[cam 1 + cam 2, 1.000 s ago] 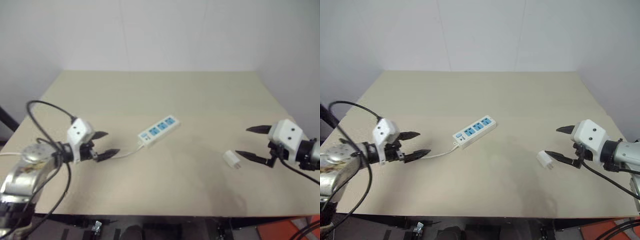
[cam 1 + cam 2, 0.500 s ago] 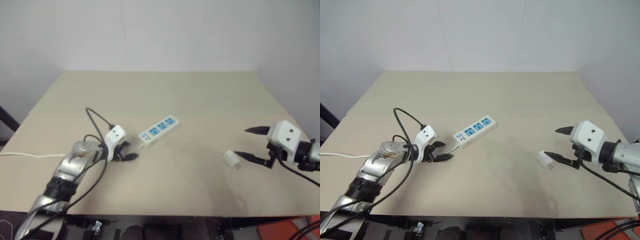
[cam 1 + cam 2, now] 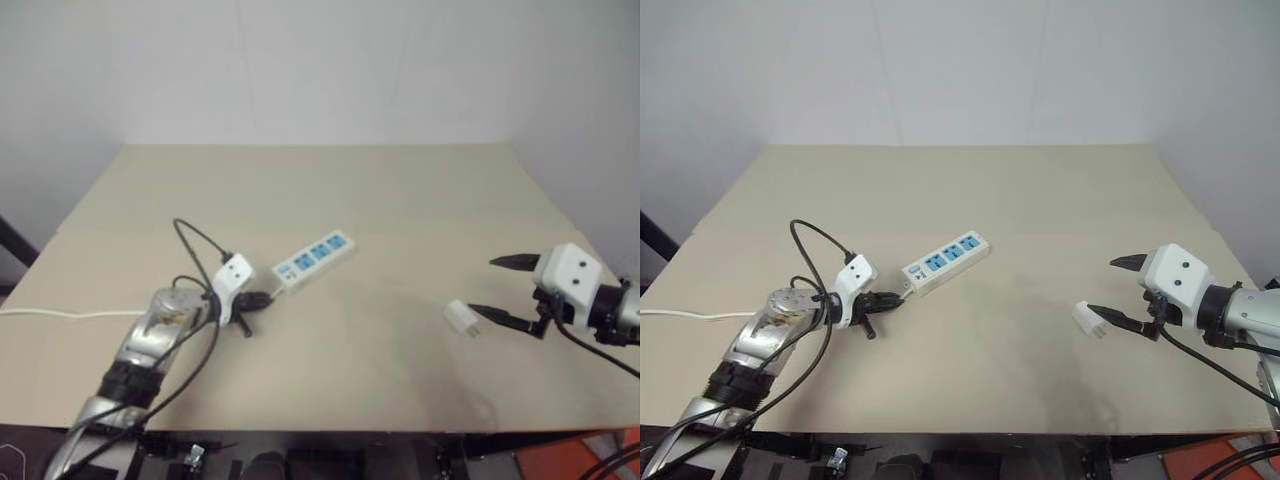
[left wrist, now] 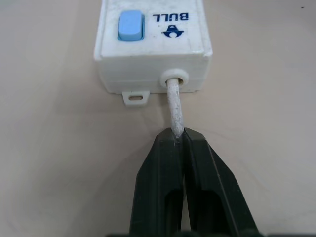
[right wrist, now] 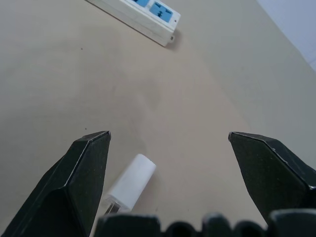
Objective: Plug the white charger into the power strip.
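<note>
The power strip (image 3: 315, 260) lies at an angle near the table's middle, its blue switch (image 4: 131, 25) at the end facing my left gripper. My left gripper (image 4: 180, 136) is shut on the strip's thin white cord (image 4: 174, 106), just short of where the cord leaves the strip's housing. The white charger (image 3: 462, 318) lies on its side on the table to the right. My right gripper (image 3: 483, 285) hovers open just beside and above the charger (image 5: 131, 181), which sits near its lower finger (image 5: 84, 173), with nothing held.
The beige table (image 3: 400, 200) ends at a front edge close to both arms and meets a white wall at the back. A length of the white cord (image 3: 60, 313) trails off the left edge. A black cable (image 3: 190, 235) loops above my left wrist.
My left arm came down and to the right, up to the strip's switch end, and its fingers closed on the cord. The right arm and the charger stayed put.
</note>
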